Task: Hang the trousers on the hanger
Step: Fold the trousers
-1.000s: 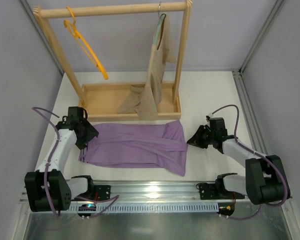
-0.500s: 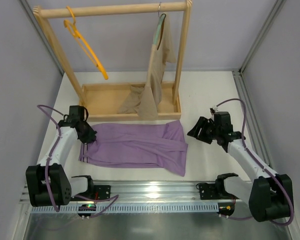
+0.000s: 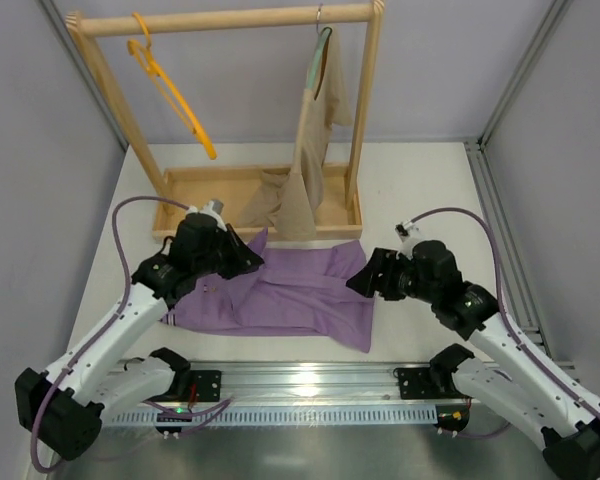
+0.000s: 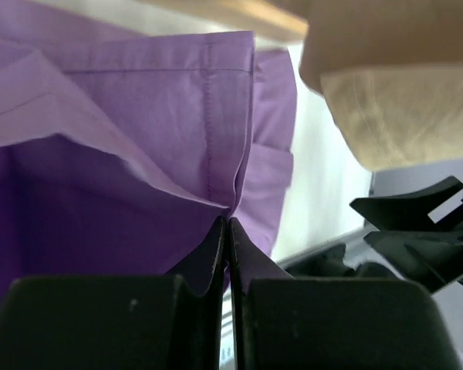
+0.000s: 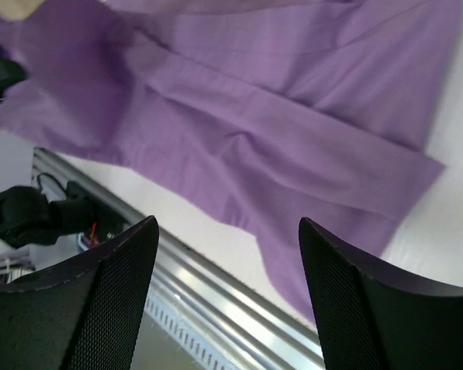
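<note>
1. Lilac-purple trousers (image 3: 280,290) are lying spread across the white table (image 3: 420,190) in the lower middle of the top view, just in front of the wooden rack (image 3: 230,20).
2. Near their upper left edge, a fold of the cloth is standing up off the table.
3. The left gripper (image 3: 245,255) is pinching that fold. In the left wrist view its fingers (image 4: 216,254) are pressing together on a stitched seam of the trousers (image 4: 139,116), with the cloth draping away above them.
4. The right gripper (image 3: 360,280) is hovering at the right end of the trousers. In the right wrist view its fingers (image 5: 116,308) are standing wide apart over the creased fabric (image 5: 293,92), holding nothing.
5. The orange-yellow hanger (image 3: 170,95) is hanging empty from the rack's top bar at the upper left, well apart from the trousers.
6. A beige garment (image 3: 315,150) is hanging from the right part of the same bar, its lower end resting in the rack's base tray. It is also showing at the upper right of the left wrist view (image 4: 386,116).
</note>
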You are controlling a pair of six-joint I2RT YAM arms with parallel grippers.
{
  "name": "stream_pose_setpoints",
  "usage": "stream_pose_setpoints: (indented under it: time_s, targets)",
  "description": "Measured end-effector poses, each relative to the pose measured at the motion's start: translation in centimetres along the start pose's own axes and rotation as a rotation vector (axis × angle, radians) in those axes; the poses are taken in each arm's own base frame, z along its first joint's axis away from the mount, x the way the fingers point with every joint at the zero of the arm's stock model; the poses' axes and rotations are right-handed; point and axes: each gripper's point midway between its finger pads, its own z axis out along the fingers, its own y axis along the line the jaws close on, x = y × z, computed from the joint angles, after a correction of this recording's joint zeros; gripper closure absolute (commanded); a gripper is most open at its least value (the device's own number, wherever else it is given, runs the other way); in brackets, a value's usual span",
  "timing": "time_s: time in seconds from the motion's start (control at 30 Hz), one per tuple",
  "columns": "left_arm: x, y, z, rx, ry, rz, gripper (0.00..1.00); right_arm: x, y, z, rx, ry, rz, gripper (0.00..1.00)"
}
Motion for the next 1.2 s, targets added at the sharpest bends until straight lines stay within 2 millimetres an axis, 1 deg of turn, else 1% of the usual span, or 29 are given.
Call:
stream_pose_setpoints:
  time_s: [0.1,0.17,0.27,0.37,0.43,0.53,0.63,0.73,0.8,0.9,1.03,1.1,1.2]
  targets:
    - [2.8,-1.2,1.3,0.029,0.072,-0.007,1.0,1.8,3.4,-0.3,-0.084,0.018,-0.033,0.22]
    - [4.0,-1.9,2.1,0.037,0.106,-0.014,1.0,2.6,5.4,-0.2,-0.132,0.02,-0.064,0.19]
    - [4.9,-2.9,3.0,0.052,0.128,-0.018,1.0,4.7,7.9,0.9,-0.174,0.046,-0.125,0.16]
    - [5.1,-4.3,3.4,0.07,0.135,-0.019,1.0,6.8,9.5,2.5,-0.159,0.083,-0.17,0.15]
    - [5.0,-5.7,3.5,0.098,0.133,-0.012,1.0,7.9,10.1,3.6,-0.125,0.091,-0.185,0.15]
    - [5.1,-7.5,3.6,0.134,0.131,-0.006,1.0,8.2,10.5,4.3,-0.084,0.062,-0.157,0.15]
    - [5.7,-8.5,4.1,0.151,0.146,0.004,1.0,7.0,10.0,3.8,-0.033,-0.009,-0.085,0.15]
    - [7.0,-8.7,5.2,0.144,0.177,0.018,1.0,5.4,9.0,2.4,-0.003,-0.087,-0.018,0.15]
    - [8.0,-8.6,5.9,0.134,0.201,0.026,1.0,4.5,8.6,1.1,-0.036,-0.14,0.011,0.15]
    - [9.0,-8.7,6.8,0.131,0.222,0.028,1.0,4.4,8.1,0.5,-0.076,-0.169,0.018,0.14]
    - [9.9,-9.2,7.6,0.128,0.241,0.032,1.0,4.9,7.9,1.3,-0.076,-0.167,-0.016,0.13]
    - [10.1,-10.0,8.0,0.137,0.244,0.038,1.0,5.4,7.9,2.2,-0.066,-0.155,-0.035,0.13]
    - [10.3,-11.1,8.3,0.156,0.244,0.046,1.0,6.3,7.4,3.4,-0.031,-0.127,-0.058,0.13]
